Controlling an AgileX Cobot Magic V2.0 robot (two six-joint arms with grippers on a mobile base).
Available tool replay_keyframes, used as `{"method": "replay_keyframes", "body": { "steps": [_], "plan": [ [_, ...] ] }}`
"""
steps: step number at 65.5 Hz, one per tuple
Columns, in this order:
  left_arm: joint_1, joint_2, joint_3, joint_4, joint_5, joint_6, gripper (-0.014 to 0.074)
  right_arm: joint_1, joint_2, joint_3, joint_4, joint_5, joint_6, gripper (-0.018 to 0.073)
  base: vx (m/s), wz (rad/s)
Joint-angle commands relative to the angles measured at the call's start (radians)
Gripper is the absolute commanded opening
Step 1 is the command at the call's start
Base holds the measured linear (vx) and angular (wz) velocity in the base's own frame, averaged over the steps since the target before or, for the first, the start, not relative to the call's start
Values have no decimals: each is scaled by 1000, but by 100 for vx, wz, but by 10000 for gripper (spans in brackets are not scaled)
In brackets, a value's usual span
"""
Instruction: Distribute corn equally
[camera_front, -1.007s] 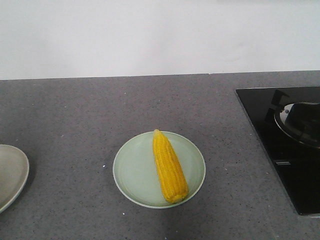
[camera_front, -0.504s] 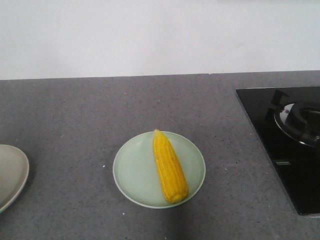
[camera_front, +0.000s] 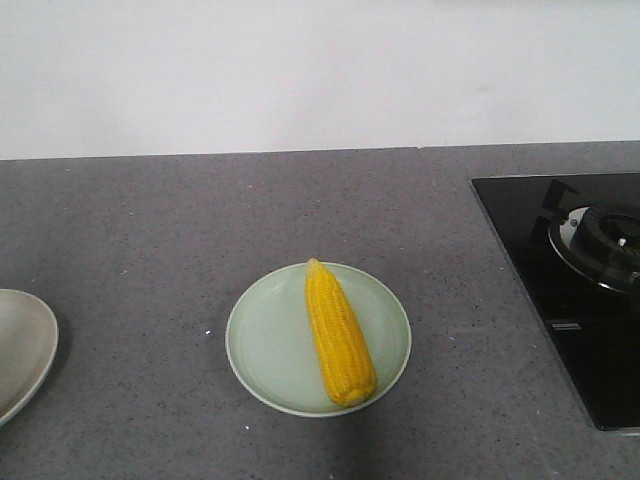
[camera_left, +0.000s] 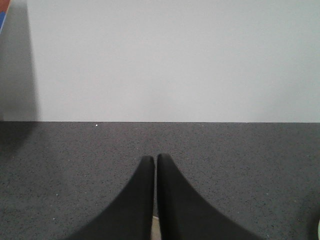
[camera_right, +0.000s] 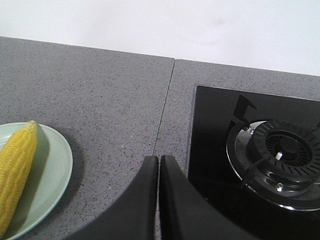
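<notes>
1. We see one corn (camera_front: 339, 334) cob lying on the pale green plate (camera_front: 262, 345) in the middle of the grey bench (camera_front: 150, 230), pointed tip toward the far wall.
2. From the right wrist view, the right end effector (camera_right: 158, 159) has its fingers pressed together on nothing, with the cob well off to its left.
3. The left end effector (camera_left: 155, 158) is likewise closed and empty over bare bench; no corn shows in its view.
4. A grey plate (camera_front: 20, 350) sits at the left edge, a black cooktop (camera_front: 560, 290) at the right.
5. Against the earlier frames, the dark shape over the burner (camera_front: 600, 240) has gone; the cob has not moved.
</notes>
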Motion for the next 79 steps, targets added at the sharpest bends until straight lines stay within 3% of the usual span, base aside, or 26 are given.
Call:
{"method": "replay_keyframes", "body": {
  "steps": [1, 55, 61, 69, 79],
  "plan": [
    [1, 3, -22, 13, -76, 1, -8, -7, -4, -26, 8, -73, -8, -11, 0, 0],
    [1, -12, -22, 12, -89, 1, -8, -7, -4, -26, 8, -66, -8, -11, 0, 0],
    [1, -42, -11, -17, -99, 5, -6, -7, -4, -26, 8, -66, -8, -11, 0, 0],
    [27, -101, 57, -83, -192, 89, -6, -7, -4, -26, 7, -66, -8, -11, 0, 0],
    [97, -181, 189, -233, -344, 262, -6, -7, -4, -26, 7, -66, -8, -11, 0, 0]
  ]
}}
